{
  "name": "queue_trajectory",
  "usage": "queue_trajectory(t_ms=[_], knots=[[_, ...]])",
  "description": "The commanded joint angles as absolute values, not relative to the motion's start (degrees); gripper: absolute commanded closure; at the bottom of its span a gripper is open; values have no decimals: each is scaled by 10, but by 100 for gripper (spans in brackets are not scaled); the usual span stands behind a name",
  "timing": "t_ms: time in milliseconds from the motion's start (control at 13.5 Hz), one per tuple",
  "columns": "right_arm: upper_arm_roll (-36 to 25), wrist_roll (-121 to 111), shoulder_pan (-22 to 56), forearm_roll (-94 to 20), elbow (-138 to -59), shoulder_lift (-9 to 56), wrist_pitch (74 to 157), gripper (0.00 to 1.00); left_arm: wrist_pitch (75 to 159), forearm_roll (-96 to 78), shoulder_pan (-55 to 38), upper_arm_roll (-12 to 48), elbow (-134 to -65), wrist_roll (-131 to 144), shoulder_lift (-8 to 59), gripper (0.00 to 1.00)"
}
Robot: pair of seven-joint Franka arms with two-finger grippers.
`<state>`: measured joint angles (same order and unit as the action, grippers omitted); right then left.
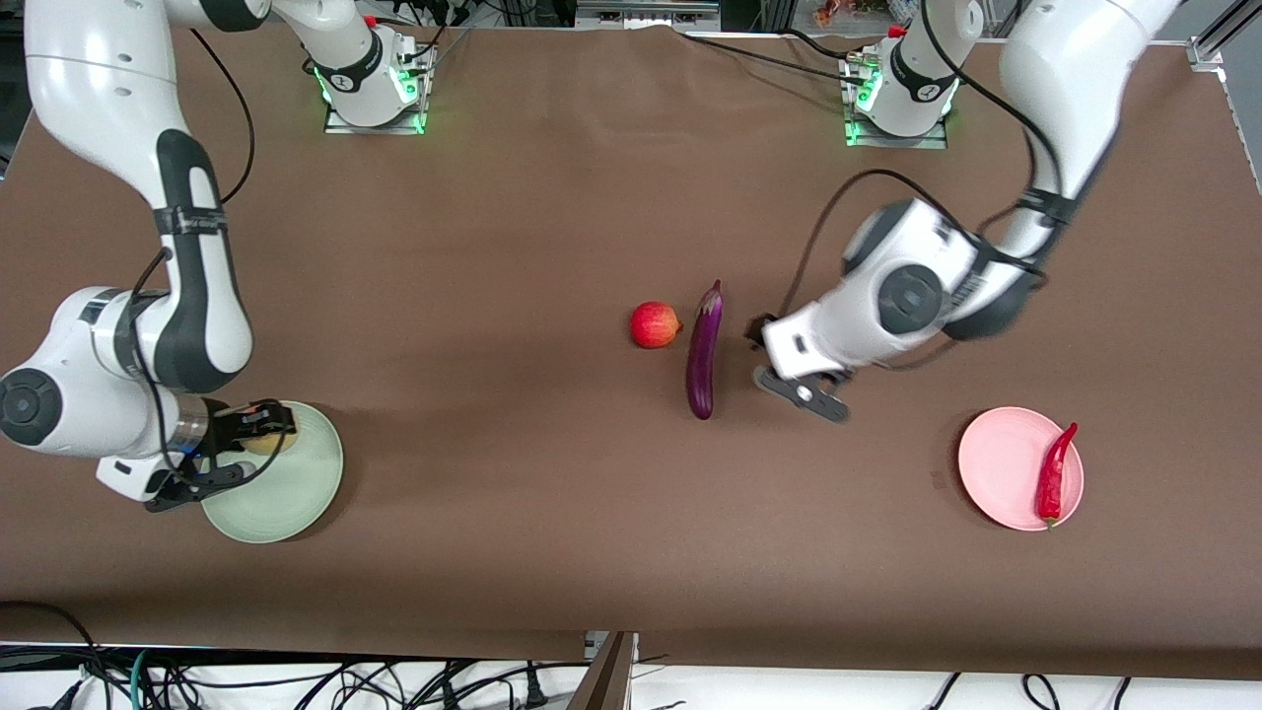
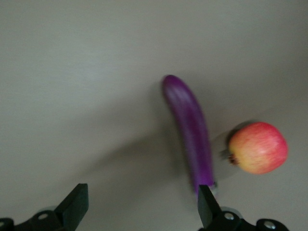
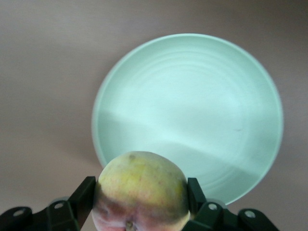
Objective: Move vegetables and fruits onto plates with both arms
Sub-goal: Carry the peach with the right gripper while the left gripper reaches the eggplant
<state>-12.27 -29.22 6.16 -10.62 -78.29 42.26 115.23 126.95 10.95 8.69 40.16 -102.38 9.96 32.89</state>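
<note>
The right claw [image 3: 140, 211], pinching the round yellow-green blushed peach [image 3: 140, 190], hovers over the pale green matte plate [image 3: 192, 96], ready to lower; the spread left claw [image 2: 142, 207] nears the slim glossy purple eggplant [image 1: 704, 350].

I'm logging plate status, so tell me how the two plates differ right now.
The green plate is bare, the pink plate carries the red chili. The right hand holds the peach over the green plate; no hand is over the pink plate. Both are round, flat on the table.
</note>
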Motion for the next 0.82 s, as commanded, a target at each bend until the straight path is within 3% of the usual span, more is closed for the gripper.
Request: queue_trajectory(t_ms=[0,371,520,594,668,742], knots=[[-116,-316,47,-112,-783,441,1195,74,1403,120,75,398,-1130,120,299,0],[-113,-349,31,-149,-784,462,1226,70,1559,239,78,398,-1243,124,302,0],[-113,-353,30,-169,-785,468,1229,49,1579,245,71,398,-1251,129,311,0],[-113,-347,30,-169,-785,468,1229,15,1579,245,63,397,-1249,129,313,0],[-113,-349,30,-170,-784,468,1228,0,1580,245,53,396,-1250,129,313,0],[-113,-352,30,-170,-783,465,1226,0,1580,245,48,396,-1250,129,313,0]])
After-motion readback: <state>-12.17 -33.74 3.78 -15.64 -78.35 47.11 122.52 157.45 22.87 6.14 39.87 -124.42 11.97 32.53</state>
